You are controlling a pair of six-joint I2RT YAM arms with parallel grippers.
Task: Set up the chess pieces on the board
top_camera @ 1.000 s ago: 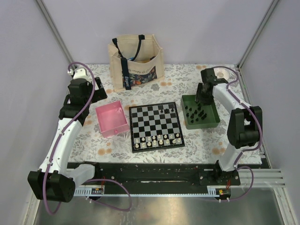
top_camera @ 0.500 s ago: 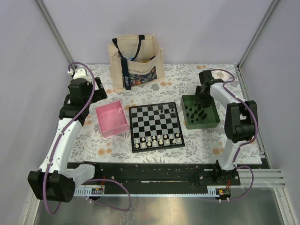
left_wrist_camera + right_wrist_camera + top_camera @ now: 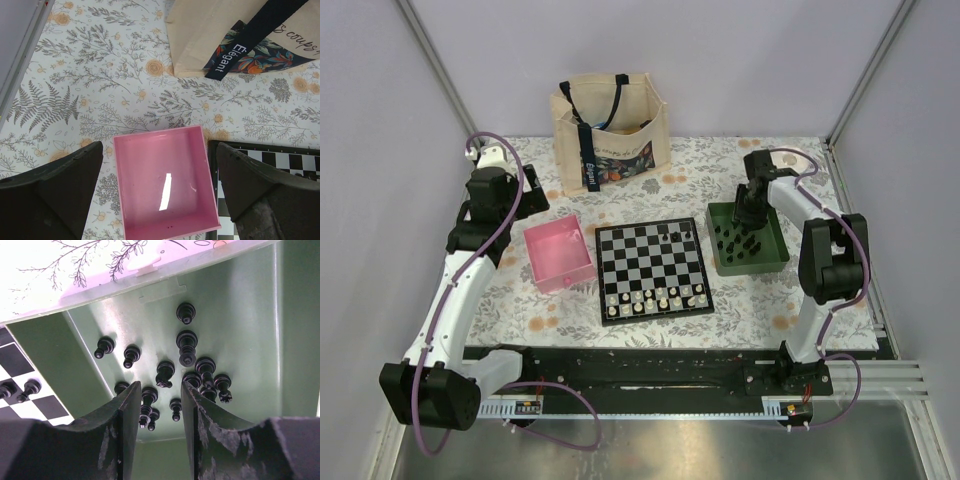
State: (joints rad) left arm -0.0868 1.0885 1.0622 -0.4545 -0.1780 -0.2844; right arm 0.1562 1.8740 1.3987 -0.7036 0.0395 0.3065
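The chequered board [image 3: 652, 268] lies mid-table with a few black chess pieces [image 3: 676, 235] on its far right squares. Several more black pieces [image 3: 165, 372] stand in the green tray [image 3: 240, 300]. My right gripper [image 3: 160, 387] reaches down into that tray, open. A few pieces [image 3: 148, 401] stand between its fingers, untouched. In the top view the right gripper [image 3: 748, 212] is over the tray's far side [image 3: 775, 255]. My left gripper [image 3: 160, 145] hovers open above the pink tray [image 3: 165, 185], holding nothing.
White pieces [image 3: 655, 298] line the board's near rows. A cloth tote bag [image 3: 610, 130] stands at the back. The pink tray [image 3: 560, 257] sits left of the board and holds nothing. The board's corner [image 3: 15, 360] with two black pieces shows beside the green tray.
The right arm has swung its elbow inward and its gripper has sunk a little into the green tray, jaws slightly narrower. The left arm has not moved.
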